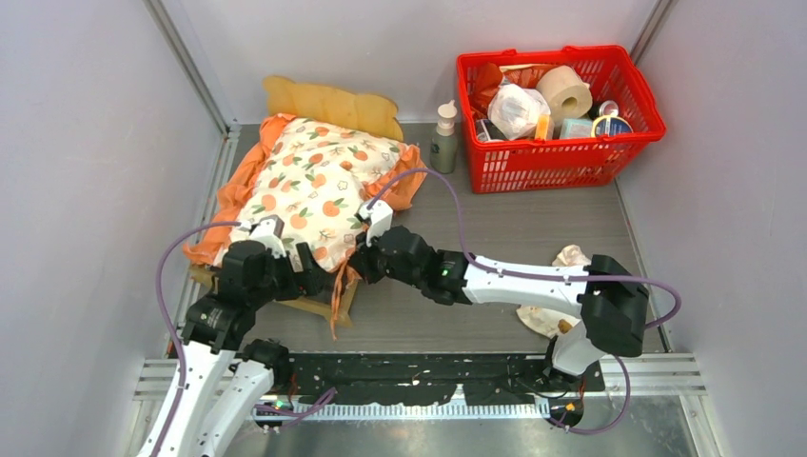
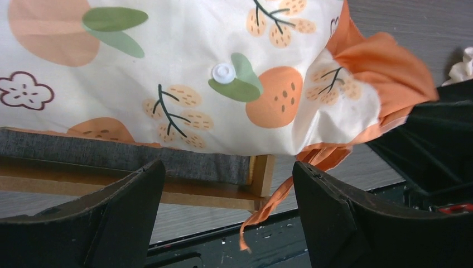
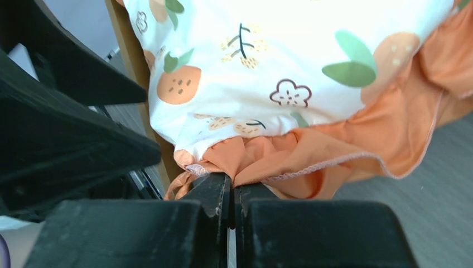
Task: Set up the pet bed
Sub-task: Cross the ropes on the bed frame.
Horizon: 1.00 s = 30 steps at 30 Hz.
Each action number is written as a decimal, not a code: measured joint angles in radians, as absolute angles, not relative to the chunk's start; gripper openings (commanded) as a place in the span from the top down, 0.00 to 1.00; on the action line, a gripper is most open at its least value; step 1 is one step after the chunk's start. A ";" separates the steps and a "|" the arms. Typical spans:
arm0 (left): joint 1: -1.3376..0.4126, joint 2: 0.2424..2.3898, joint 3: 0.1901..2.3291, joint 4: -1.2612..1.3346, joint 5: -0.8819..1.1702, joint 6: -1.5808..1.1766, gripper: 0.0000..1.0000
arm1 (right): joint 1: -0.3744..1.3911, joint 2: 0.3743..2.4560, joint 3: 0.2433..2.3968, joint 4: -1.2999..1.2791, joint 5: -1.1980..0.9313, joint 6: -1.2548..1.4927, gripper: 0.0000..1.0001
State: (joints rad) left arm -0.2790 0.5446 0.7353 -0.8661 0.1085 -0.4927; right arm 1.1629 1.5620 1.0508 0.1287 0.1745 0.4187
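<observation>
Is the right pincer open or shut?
Shut. The right pincer has both fingers pressed together, nipping the orange ruffle of the cushion.

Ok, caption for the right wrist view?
Right fingers pinch the cushion's orange ruffle beside the wooden bed frame.

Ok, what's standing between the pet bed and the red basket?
A grey-green pump bottle stands upright between the pet bed and the red basket. The top external view shows it.

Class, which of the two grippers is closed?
The right gripper, jaws pinched together on the cushion's orange ruffle; the left gripper stands wide open.
</observation>
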 measured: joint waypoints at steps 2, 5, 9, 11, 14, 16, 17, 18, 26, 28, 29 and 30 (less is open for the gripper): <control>-0.279 0.545 0.736 -0.865 0.120 -0.468 0.11 | 1.162 1.562 1.095 0.109 0.180 0.395 0.95; -0.279 0.556 0.752 -0.871 0.125 -0.425 0.12 | 1.156 1.563 1.132 0.090 0.182 0.372 0.95; -0.279 0.570 0.793 -0.867 0.108 -0.378 0.14 | 1.139 1.585 1.157 0.074 0.173 0.348 0.95; -0.279 0.574 0.802 -0.861 0.118 -0.362 0.14 | 1.126 1.603 1.169 0.071 0.164 0.337 0.95; -0.279 0.572 0.802 -0.849 0.171 -0.343 0.15 | 1.106 1.623 1.190 0.058 0.147 0.322 0.95; -0.279 0.566 0.802 -0.841 0.213 -0.329 0.15 | 1.093 1.631 1.206 0.043 0.133 0.311 0.94; -0.279 0.562 0.802 -0.836 0.228 -0.323 0.16 | 1.087 1.632 1.214 0.035 0.126 0.305 0.94; -0.279 0.559 0.802 -0.831 0.235 -0.314 0.16 | 1.082 1.632 1.222 0.027 0.118 0.299 0.94; -0.279 0.594 0.803 -0.803 0.207 -0.219 0.16 | 1.057 1.632 1.242 0.013 0.044 0.229 0.95; -0.279 0.604 0.803 -0.790 0.185 -0.204 0.16 | 1.052 1.632 1.245 0.009 0.031 0.214 0.95; -0.279 0.607 0.804 -0.788 0.180 -0.200 0.16 | 1.048 1.633 1.251 0.002 0.023 0.207 0.95; -0.279 0.611 0.806 -0.785 0.180 -0.199 0.16 | 1.045 1.634 1.258 -0.002 0.017 0.199 0.95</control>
